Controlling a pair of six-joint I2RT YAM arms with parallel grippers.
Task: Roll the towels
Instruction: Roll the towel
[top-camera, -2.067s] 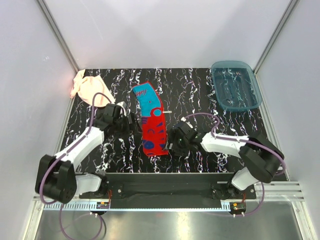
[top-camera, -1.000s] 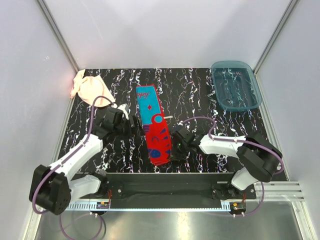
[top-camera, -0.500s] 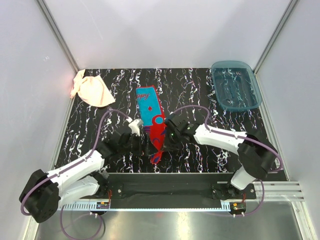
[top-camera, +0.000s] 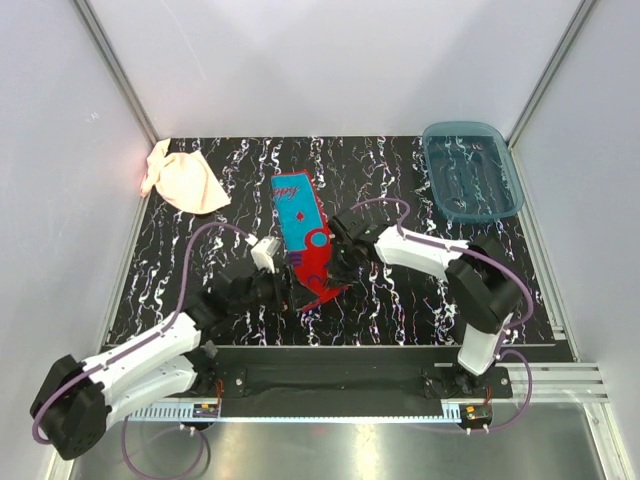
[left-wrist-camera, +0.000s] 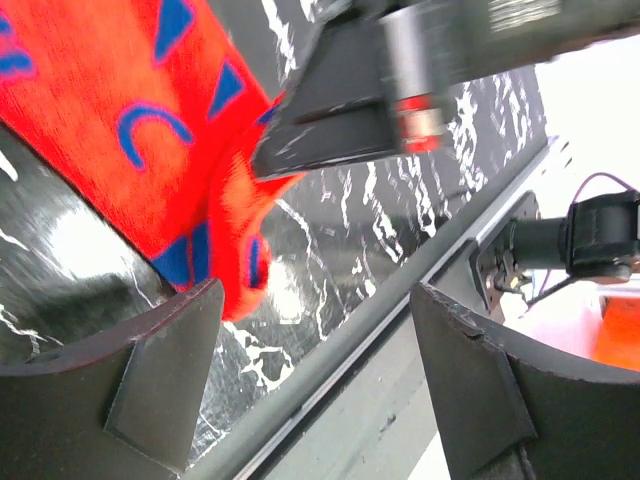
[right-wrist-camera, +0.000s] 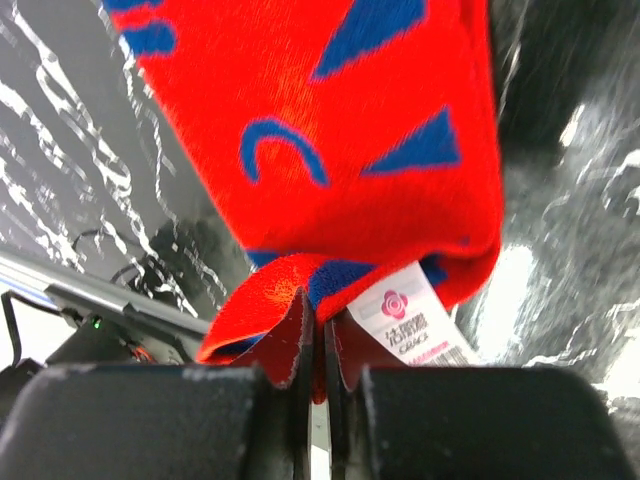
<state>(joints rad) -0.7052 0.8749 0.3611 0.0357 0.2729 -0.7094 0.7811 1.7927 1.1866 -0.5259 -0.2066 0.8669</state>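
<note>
The blue towel with red pattern (top-camera: 303, 228) lies lengthwise mid-table, and its red near end (top-camera: 322, 282) is lifted and folded back. My right gripper (top-camera: 338, 266) is shut on that end's edge; in the right wrist view the jaws (right-wrist-camera: 318, 335) pinch the red cloth (right-wrist-camera: 330, 130) beside a white label (right-wrist-camera: 412, 322). My left gripper (top-camera: 283, 290) stands open just left of the lifted end. Its wrist view shows red cloth (left-wrist-camera: 130, 150) above the left finger (left-wrist-camera: 160, 390) and nothing between the fingers. The peach towel (top-camera: 182, 180) lies crumpled at the far left corner.
A translucent blue tray (top-camera: 472, 172) stands at the far right corner. The table's metal front rail (left-wrist-camera: 360, 340) runs close under my left gripper. White walls enclose the black marbled tabletop (top-camera: 400, 180).
My right gripper has lifted the blue towel's near end and carried it back over the towel. My left arm has swung from the towel's left side down to its near end.
</note>
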